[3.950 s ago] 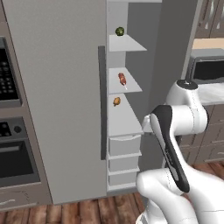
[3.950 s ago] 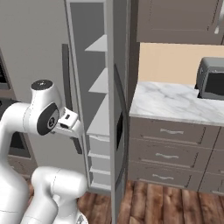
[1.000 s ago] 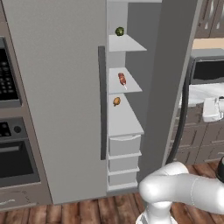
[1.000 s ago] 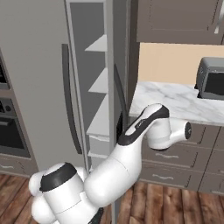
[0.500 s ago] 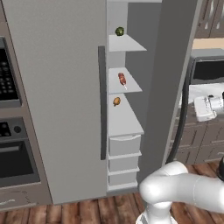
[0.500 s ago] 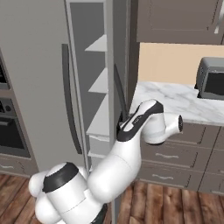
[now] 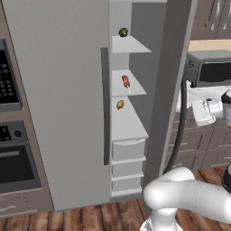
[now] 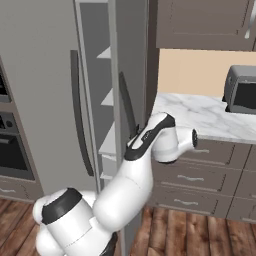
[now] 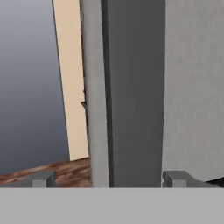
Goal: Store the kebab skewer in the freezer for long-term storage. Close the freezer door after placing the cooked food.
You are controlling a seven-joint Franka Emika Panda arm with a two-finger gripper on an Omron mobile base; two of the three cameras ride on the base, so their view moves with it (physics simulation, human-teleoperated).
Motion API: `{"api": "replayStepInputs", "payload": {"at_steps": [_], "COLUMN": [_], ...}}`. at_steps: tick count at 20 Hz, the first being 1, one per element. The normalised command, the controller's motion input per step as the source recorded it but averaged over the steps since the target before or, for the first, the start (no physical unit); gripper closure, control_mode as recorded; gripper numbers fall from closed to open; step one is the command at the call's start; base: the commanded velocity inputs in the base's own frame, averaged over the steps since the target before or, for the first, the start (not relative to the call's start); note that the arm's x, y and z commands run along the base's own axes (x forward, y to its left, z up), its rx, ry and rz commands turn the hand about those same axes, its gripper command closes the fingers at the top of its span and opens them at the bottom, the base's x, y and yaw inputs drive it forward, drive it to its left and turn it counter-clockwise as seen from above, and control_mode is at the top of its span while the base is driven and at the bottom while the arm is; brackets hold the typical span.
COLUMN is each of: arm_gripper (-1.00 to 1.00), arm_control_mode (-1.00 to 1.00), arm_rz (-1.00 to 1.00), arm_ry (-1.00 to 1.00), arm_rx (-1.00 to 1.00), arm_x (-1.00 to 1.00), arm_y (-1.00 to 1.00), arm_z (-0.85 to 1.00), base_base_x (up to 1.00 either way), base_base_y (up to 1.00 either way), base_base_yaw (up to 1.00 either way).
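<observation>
Kitchen: gripper [image 9: 109, 177] wide apart, straddling freezer door [image 9: 131, 87] handle.

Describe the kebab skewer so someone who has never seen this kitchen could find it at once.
Look inside the open freezer, at its stack of white shelves. The kebab skewer lies on the second shelf from the top: reddish meat on a pale stick, unlike the green item above and the orange item below.
</observation>
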Motion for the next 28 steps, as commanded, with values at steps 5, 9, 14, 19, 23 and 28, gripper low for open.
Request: {"api": "replayStepInputs", "payload": {"at_steps": [5, 9, 14, 19, 23, 28], "arm_gripper": [-1.00, -1.00, -1.00, -1.00, -1.00, -1.00], "arm_control_mode": [-1.00, -1.00, -1.00, -1.00, -1.00, -1.00], "arm_rz": [0.00, 0.00, -0.10, -0.20, -0.29, -0.24], "arm_ry": [0.00, 0.00, 0.00, 0.10, 0.22, 0.24], "arm_rx": [-0.01, -0.02, -0.04, -0.01, -0.04, 0.00], "arm_x": [0.00, 0.00, 0.17, 0.37, 0.48, 0.56], "arm_y": [0.88, 1.00, 0.95, 0.61, 0.40, 0.10], "arm_z": [-0.01, 0.00, 0.00, 0.00, 0.07, 0.11], "base_base_x": [0.00, 0.00, 0.00, 0.00, 0.00, 0.00], "base_base_y": [0.00, 0.00, 0.00, 0.00, 0.00, 0.00], "base_base_yaw": [0.00, 0.00, 0.00, 0.00, 0.00, 0.00]}}
